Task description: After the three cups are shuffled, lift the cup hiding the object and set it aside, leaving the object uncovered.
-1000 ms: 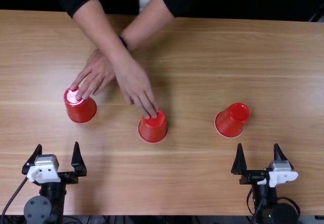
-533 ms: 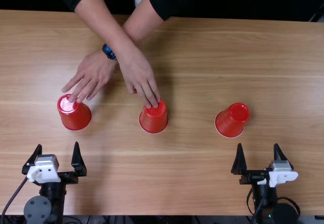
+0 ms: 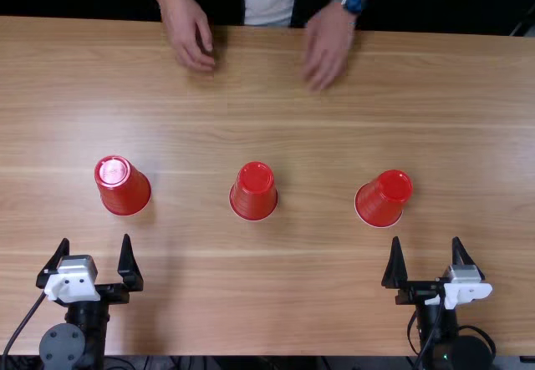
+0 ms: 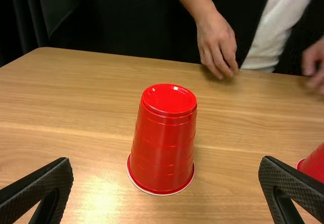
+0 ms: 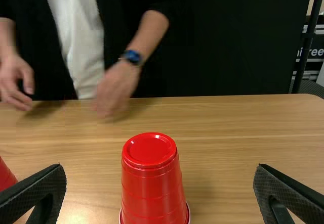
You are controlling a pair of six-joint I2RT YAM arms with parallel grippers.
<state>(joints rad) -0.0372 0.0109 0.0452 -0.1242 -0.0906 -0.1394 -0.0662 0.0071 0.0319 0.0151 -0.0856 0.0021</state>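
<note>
Cups [image 3: 253, 191] inverted in row, contents hidden

Three cups stand in a row across the surface [image 3: 468, 119], well apart: left cup [image 3: 123, 186], middle cup [image 3: 253, 191], right cup [image 3: 384, 198]. My left claw [image 3: 94, 246] sits near the front edge before the left cup, my right claw [image 3: 425, 246] before the right cup. Behind the row, near the far edge, one hand [image 3: 191, 29] of a person is left of the middle cup's line, the other hand [image 3: 326, 43] right of it

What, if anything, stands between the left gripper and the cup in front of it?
Nothing visible does. Bare table separates the left gripper and the left cup; the person's nearer hand is at the far edge.
</note>
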